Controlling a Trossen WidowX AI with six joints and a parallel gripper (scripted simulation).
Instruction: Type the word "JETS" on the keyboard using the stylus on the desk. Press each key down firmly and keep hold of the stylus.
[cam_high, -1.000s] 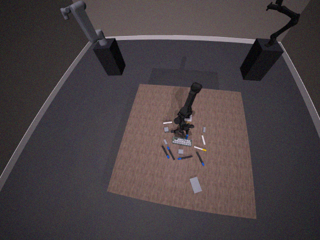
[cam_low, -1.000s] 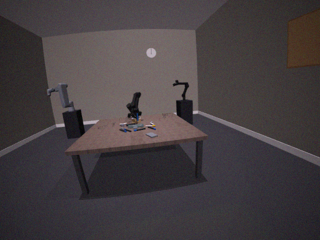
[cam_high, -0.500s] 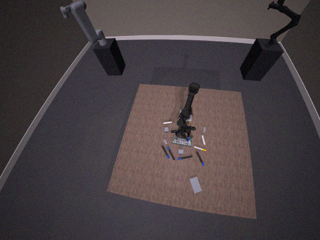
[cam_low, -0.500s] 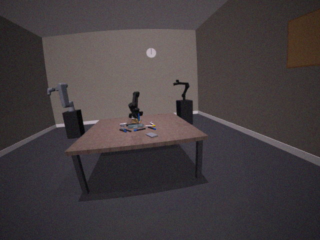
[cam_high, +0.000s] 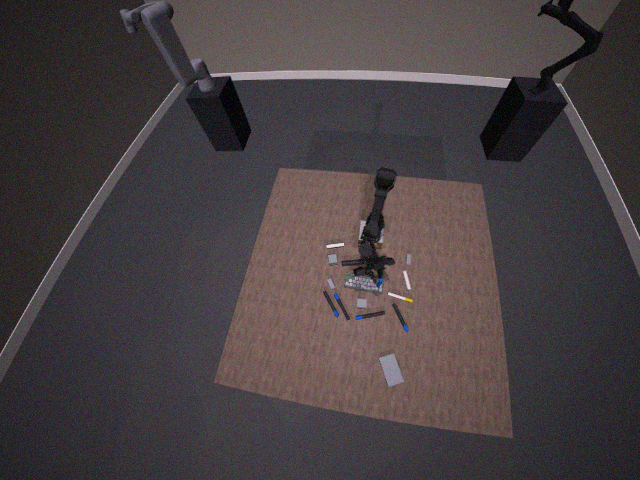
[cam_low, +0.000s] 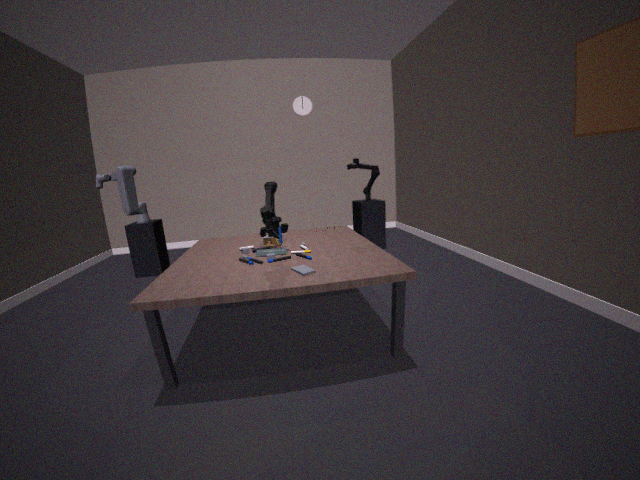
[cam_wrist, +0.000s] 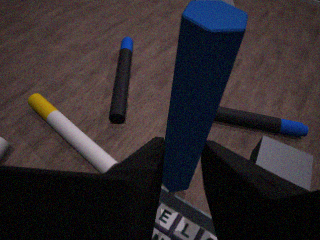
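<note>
I have the blue stylus (cam_high: 380, 282) (cam_low: 280, 235) (cam_wrist: 200, 95) clamped in my claw (cam_high: 373, 273) (cam_low: 273, 238) (cam_wrist: 182, 148), and in the wrist view it rises from between my fingers toward the top of the frame. The keyboard (cam_high: 363, 283) (cam_low: 271, 252) (cam_wrist: 186, 204) sits on the desk (cam_high: 444, 351) (cam_low: 320, 281) (cam_wrist: 30, 55) just right of the middle of the top view, and the stylus stands over its right-hand part there. So getting hold of the tool is done; the typing is where I judge myself to be.

In the wrist view an E key (cam_wrist: 165, 216) and an L key (cam_wrist: 185, 230) show at the bottom of the frame, close by the stylus. Its lower end shows between my fingers, at the keyboard's edge, but I cannot tell whether a key is being pressed. No typed letters show anywhere, so how much of J, E, T, S is done stays unknown to me; E may be my present aim. Whatever remains needs a straight, firm push per key, a lift between, and a tight grip, since a tilt could catch a neighbouring key.
</note>
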